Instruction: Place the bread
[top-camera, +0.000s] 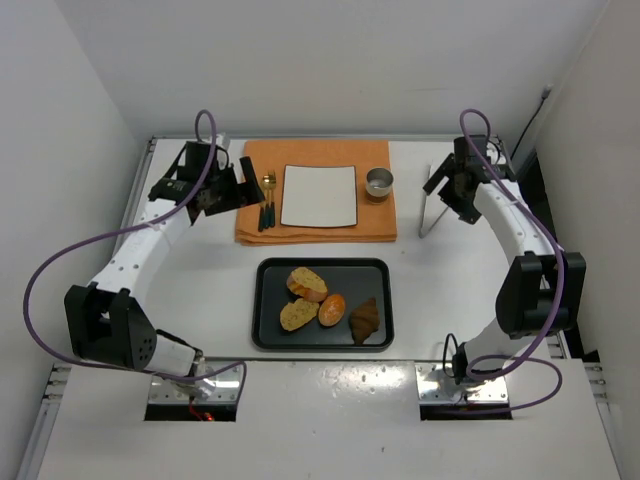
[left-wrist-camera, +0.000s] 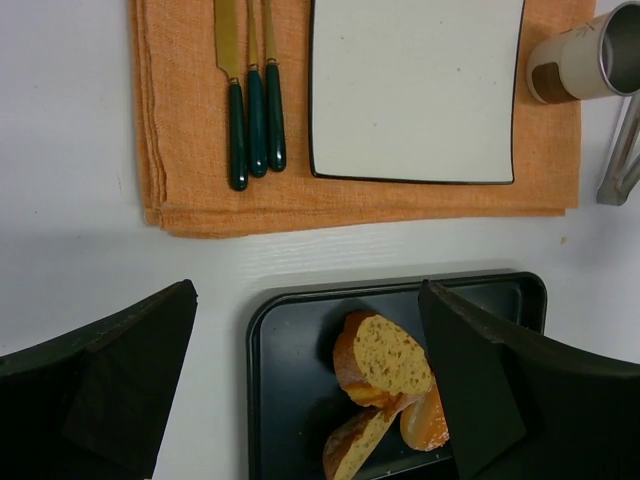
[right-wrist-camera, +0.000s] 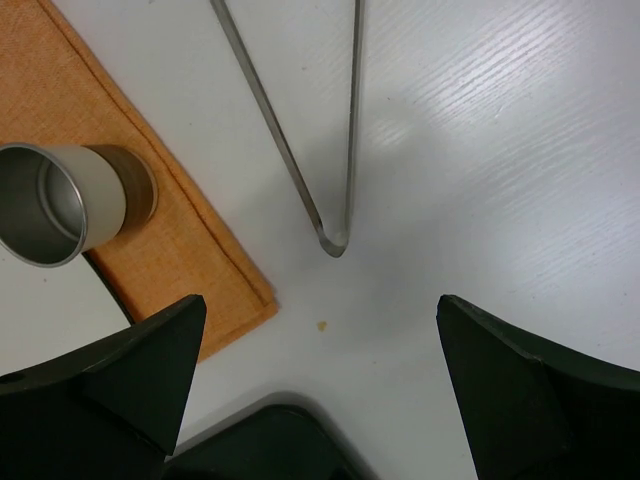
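You'll find the bread (top-camera: 325, 305) on the black tray (top-camera: 270, 335), near centre of the surface, with the white plate (top-camera: 319, 195) just beyond. Your right tool (top-camera: 447, 188), wide and empty, hovers over the tongs (top-camera: 427, 205) at far right; I'd lower it squarely across both legs. Your left tool (top-camera: 238, 190), also wide and empty, hangs far left, arm outstretched.

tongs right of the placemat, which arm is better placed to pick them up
Right: the right fingers hover open close to the tongs, while the left fingers sit across the placemat, by the cutlery.
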